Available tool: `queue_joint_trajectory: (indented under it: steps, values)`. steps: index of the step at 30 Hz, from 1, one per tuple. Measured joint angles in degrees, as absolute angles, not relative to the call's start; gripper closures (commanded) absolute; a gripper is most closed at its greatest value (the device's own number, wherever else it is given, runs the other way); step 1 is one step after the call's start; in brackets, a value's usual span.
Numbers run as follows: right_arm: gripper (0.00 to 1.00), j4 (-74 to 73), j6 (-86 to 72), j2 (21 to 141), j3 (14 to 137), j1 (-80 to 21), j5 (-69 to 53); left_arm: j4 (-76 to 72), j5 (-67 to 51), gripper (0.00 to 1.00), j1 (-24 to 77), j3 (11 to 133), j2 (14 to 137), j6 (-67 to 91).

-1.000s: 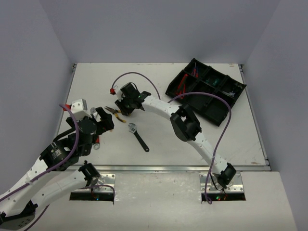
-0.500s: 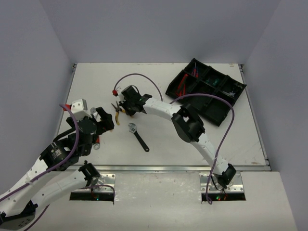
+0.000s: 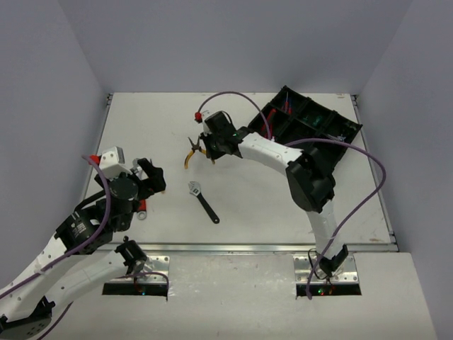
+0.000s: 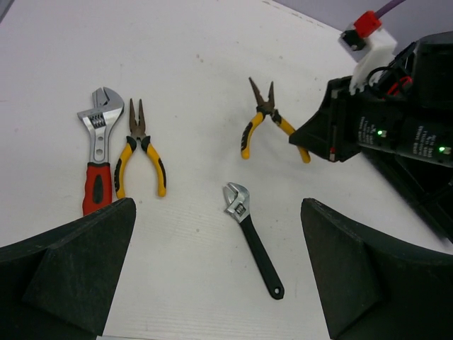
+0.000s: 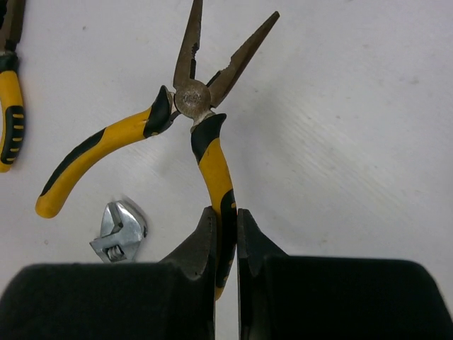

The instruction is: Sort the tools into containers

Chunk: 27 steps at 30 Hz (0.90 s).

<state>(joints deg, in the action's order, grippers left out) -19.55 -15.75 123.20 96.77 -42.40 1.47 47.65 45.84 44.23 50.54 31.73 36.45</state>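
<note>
Look at the pliers point(image 5: 192, 100) in your right end effector point(image 5: 225, 221). The nose is dull grey metal with small rough teeth, and the round joint looks scratched and worn. The yellow and black grips look like smooth plastic with a soft shine. The end effector's fingers point(image 5: 195, 251) are black and matt (plastic, by the look of them). Your worktop point(image 4: 212, 71) is white and matt, with fine lines in it. The second pliers point(image 4: 138, 152) have dark metal and the same grips. The red-handled wrench point(image 4: 98, 152) has a shiny silver metal head. The black-handled wrench point(image 4: 251, 237) has bright metal and a matt black handle. The tray point(image 3: 304, 152) is black plastic.
</note>
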Motion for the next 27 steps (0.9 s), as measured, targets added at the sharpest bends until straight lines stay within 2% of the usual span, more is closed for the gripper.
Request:
queue_joint_trajectory:
  steps: [10,18,22,27]
  values:
    - [1.0,-17.3,-20.5,105.6,81.2,-38.9,7.1,47.5,45.8,0.0,44.2,50.5,31.1,36.4]
    - [1.0,-22.1,-26.4,83.6,63.9,-22.5,12.8,47.3,45.4,0.0,44.2,50.3,31.1,36.3]
    - [1.0,-24.4,-27.3,79.7,61.8,-17.4,14.3,47.3,45.1,0.0,44.2,50.1,31.1,36.2]
    - [1.0,-24.9,-27.2,81.5,61.6,-10.7,12.3,47.3,44.9,0.0,44.2,50.1,31.1,36.2]
